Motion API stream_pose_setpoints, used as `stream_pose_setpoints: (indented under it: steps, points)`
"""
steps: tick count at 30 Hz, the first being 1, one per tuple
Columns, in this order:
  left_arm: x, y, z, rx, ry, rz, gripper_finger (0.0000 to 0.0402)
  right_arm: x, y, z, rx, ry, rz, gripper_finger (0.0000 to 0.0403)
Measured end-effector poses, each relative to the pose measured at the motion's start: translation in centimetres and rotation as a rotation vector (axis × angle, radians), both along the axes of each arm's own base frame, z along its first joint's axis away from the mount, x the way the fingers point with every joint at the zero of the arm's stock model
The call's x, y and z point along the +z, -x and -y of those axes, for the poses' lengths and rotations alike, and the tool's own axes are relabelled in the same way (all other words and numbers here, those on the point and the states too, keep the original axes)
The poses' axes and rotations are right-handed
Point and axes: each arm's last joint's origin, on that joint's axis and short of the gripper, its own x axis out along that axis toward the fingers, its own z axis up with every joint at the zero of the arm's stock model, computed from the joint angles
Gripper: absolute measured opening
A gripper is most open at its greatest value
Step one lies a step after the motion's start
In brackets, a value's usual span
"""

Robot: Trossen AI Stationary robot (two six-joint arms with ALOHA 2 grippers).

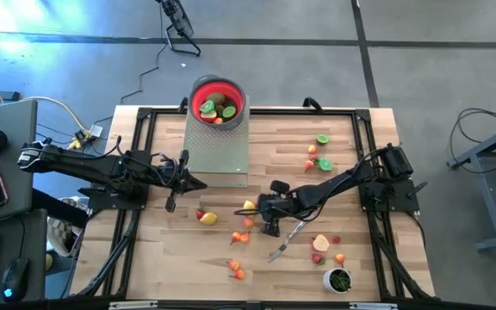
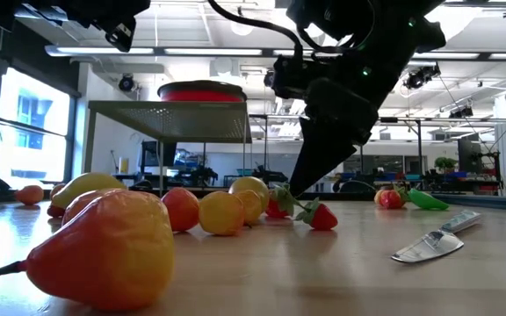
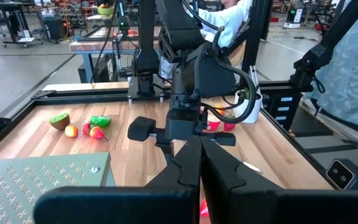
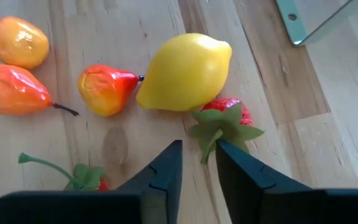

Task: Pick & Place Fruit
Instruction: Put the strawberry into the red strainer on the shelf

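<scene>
Toy fruit lies scattered on the wooden table. In the right wrist view a yellow lemon lies by a red strawberry, with a red-orange pear and two orange pieces beside them. My right gripper slants down at the strawberry, open by a narrow gap, one finger on either side of its green stalk. My left gripper is shut and hovers level near the perforated metal stand. The stand carries a red bowl with fruit in it.
A silver knife lies just near of my right gripper. A white cup with green contents stands near the front right. More fruit lies at the far right and the front middle. A black frame borders the table.
</scene>
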Motion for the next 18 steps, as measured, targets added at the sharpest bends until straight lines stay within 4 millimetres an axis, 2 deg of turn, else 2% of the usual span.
stream_pose_setpoints:
  steps: [13, 18]
  points:
    - [0.0, 0.0, 0.0, 0.0, 0.0, 0.0, 0.0, 0.0, -0.01, -0.01, 0.001, -0.002, 0.001, 0.0013]
    - [0.0, 0.0, 0.0, 0.0, 0.0, 0.0, 0.0, 0.0, -0.01, -0.01, 0.001, -0.002, 0.0, 0.0007]
